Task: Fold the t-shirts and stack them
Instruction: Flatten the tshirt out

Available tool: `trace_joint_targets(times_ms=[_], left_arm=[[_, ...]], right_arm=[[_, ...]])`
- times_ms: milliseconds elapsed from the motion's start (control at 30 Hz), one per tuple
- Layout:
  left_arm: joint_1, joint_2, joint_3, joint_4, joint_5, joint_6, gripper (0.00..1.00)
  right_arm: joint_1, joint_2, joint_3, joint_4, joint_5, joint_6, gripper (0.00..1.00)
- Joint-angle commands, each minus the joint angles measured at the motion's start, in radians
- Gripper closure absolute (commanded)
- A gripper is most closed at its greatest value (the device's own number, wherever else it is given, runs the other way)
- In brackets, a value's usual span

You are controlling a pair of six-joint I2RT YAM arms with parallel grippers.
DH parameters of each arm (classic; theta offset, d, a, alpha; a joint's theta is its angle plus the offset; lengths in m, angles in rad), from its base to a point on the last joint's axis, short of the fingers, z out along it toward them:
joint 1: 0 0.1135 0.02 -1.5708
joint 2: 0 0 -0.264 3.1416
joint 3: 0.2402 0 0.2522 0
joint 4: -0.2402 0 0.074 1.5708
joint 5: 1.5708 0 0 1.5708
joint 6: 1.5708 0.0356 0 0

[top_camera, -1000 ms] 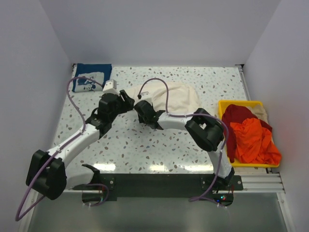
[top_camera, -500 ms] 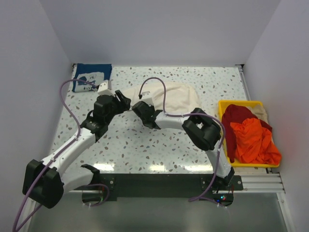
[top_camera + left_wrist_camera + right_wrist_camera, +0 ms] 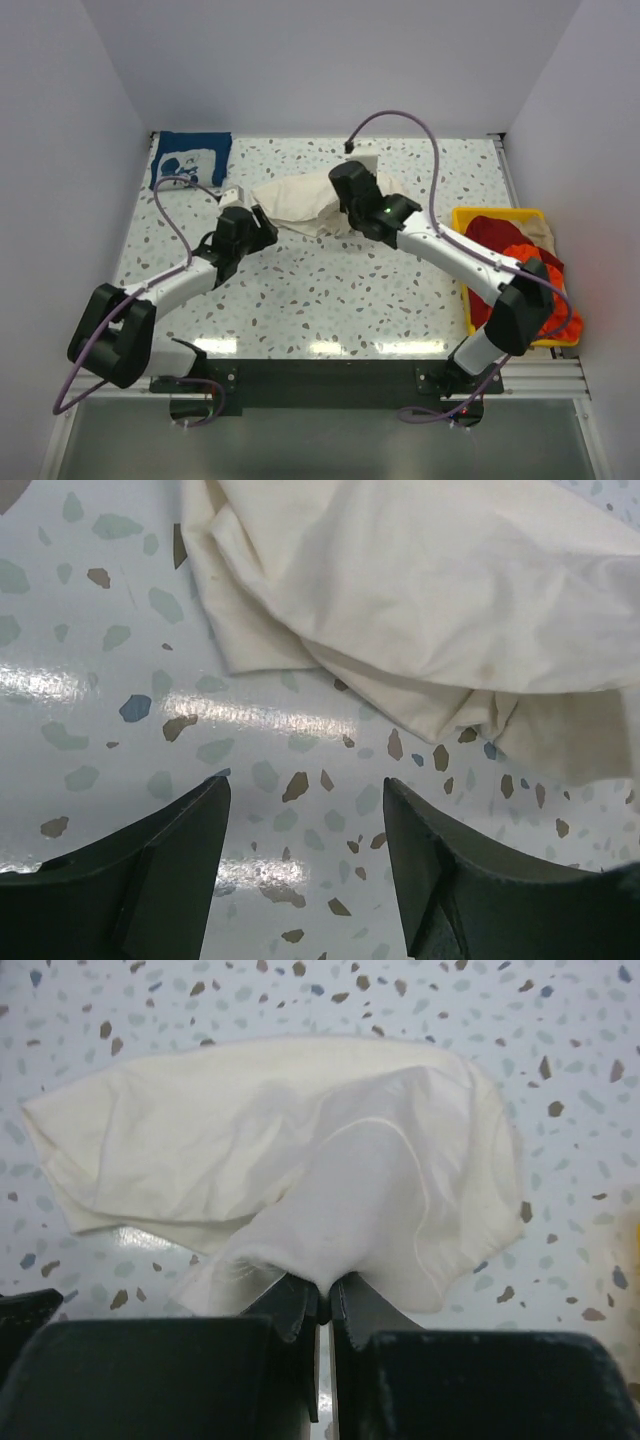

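The cream t-shirt [image 3: 295, 203] lies crumpled at the back middle of the table. My right gripper [image 3: 341, 207] is shut on a bunched fold of it, and the cloth [image 3: 300, 1140] hangs down from the closed fingertips [image 3: 325, 1290]. My left gripper [image 3: 262, 226] hovers open just left of the shirt's near edge [image 3: 430, 590], with only bare table between its fingers [image 3: 150, 870]. The navy blue t-shirt [image 3: 190, 160] lies folded at the back left corner. The orange-red t-shirt [image 3: 525, 290] and a beige one [image 3: 545, 235] lie in the bin.
The yellow bin [image 3: 497, 212] stands at the right edge and also holds a dark red cloth [image 3: 490, 238]. White walls close in the table at the back and both sides. The right arm reaches across from the bin side.
My right gripper shut on the cream shirt's left part and carried it back and to the right, folding the cloth over. My left gripper opened wider and drew back a little.
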Motion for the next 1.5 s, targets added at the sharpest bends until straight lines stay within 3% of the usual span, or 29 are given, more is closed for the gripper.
trace_joint_targets(times_ms=[0,167,400,833,1100,1233,1467], left_arm=[[-0.012,0.058,0.017,0.103,-0.02,-0.008,0.32],[-0.029,0.179,0.092,0.107,-0.021,0.03,0.27],[-0.035,0.308,0.176,0.143,-0.04,0.053,0.22],[-0.027,0.43,0.403,0.097,-0.08,0.092,0.27],[-0.029,0.434,0.361,0.248,0.049,0.188,0.27],[-0.044,0.443,0.328,0.34,0.127,0.242,0.32],[-0.093,0.424,0.272,0.46,0.129,0.345,0.3]], right_arm=[[-0.067,-0.085,0.059,-0.108,-0.029,-0.027,1.0],[-0.173,-0.168,0.177,-0.173,-0.048,-0.052,1.0],[-0.237,-0.152,0.422,-0.234,-0.072,-0.095,1.0],[-0.285,-0.086,0.667,-0.297,-0.069,-0.13,1.0],[-0.305,-0.073,0.685,-0.303,-0.09,-0.136,1.0],[-0.313,-0.067,0.705,-0.306,-0.103,-0.132,1.0],[-0.313,-0.06,0.731,-0.317,-0.12,-0.133,1.0]])
